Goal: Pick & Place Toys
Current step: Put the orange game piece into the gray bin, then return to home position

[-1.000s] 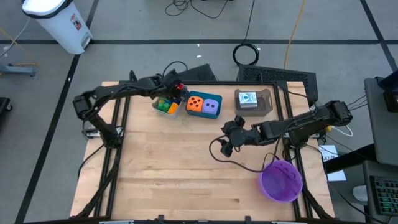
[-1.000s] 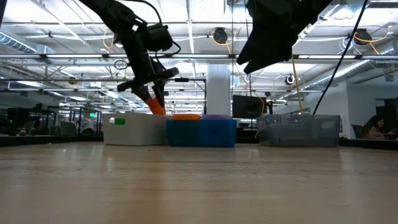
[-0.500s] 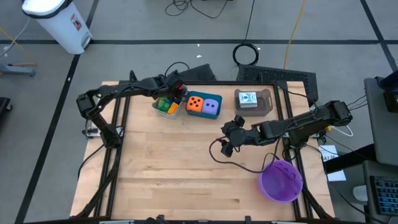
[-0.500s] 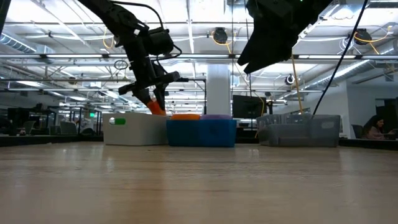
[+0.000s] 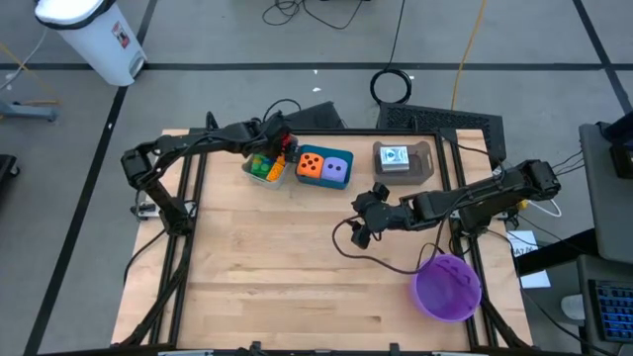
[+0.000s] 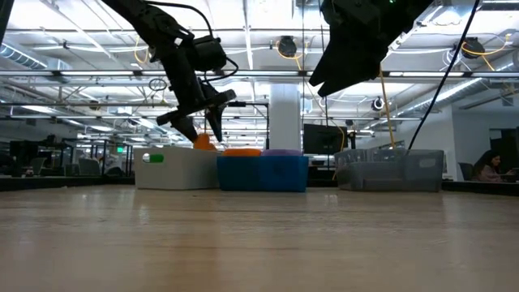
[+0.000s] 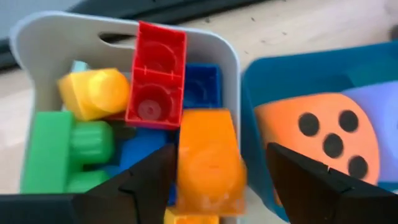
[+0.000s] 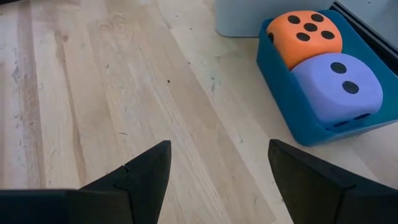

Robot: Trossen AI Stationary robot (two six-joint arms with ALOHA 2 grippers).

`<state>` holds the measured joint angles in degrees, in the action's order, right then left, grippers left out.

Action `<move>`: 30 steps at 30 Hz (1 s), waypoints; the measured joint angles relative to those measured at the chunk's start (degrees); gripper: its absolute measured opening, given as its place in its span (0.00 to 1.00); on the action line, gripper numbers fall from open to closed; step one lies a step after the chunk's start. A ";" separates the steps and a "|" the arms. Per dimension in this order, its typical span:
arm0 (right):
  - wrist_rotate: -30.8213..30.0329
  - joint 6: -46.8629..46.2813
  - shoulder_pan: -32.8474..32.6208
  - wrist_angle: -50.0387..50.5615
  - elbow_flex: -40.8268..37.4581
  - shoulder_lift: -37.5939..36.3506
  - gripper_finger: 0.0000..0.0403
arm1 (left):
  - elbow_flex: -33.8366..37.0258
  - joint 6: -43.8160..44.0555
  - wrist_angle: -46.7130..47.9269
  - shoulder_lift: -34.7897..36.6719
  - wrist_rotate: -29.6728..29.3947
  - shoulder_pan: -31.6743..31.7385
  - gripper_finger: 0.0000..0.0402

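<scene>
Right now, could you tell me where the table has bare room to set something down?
The wood nearer than the teal tray and left of the purple bowl is bare. It is crowded along the far edge: grey tray of bricks, teal tray, brown tray.

Bricks (image 5: 265, 167) fill one tray (image 7: 37, 37) — dice (image 5: 323, 166) sit in the tray (image 8: 292, 124) just beside it.

Two dark, jointed arms trail black cables, each tool ending in wedge-shaped black fingers (image 8: 140, 177).

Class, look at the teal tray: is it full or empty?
Full: the teal tray holds an orange die and a purple die side by side, filling it.
</scene>
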<state>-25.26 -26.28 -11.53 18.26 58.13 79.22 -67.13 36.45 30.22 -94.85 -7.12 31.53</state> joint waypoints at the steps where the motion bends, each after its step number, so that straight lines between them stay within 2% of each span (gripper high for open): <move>1: 0.00 -0.01 0.00 0.00 0.00 0.00 0.65 | 0.00 0.00 0.04 0.00 0.74 0.00 0.66; 7: 0.00 -0.02 0.00 -0.02 -0.01 0.00 0.65 | 0.01 0.24 0.17 0.63 8.27 0.00 0.67; 12: -0.04 0.00 0.00 -0.10 0.00 0.00 0.65 | 0.02 0.47 0.57 4.81 11.36 0.00 0.67; 21: 0.00 -0.66 1.17 -1.08 0.00 -1.64 0.65 | 0.02 -2.06 0.87 20.48 10.12 0.00 0.68; 25: 0.25 0.34 2.09 -3.60 0.00 -5.67 0.65 | 0.02 -5.32 -0.33 28.01 13.79 0.00 0.68; 27: 2.09 0.50 3.15 -4.81 0.00 -8.56 0.65 | 0.02 -7.30 -0.91 31.98 16.41 0.00 0.68; 30: 9.11 0.65 5.50 -5.87 0.00 -12.48 0.61 | 0.02 -10.09 -3.41 38.10 18.30 -0.71 0.68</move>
<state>-16.15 -25.64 -6.03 12.39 58.13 66.74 -67.11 26.35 26.81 -56.75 11.18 30.82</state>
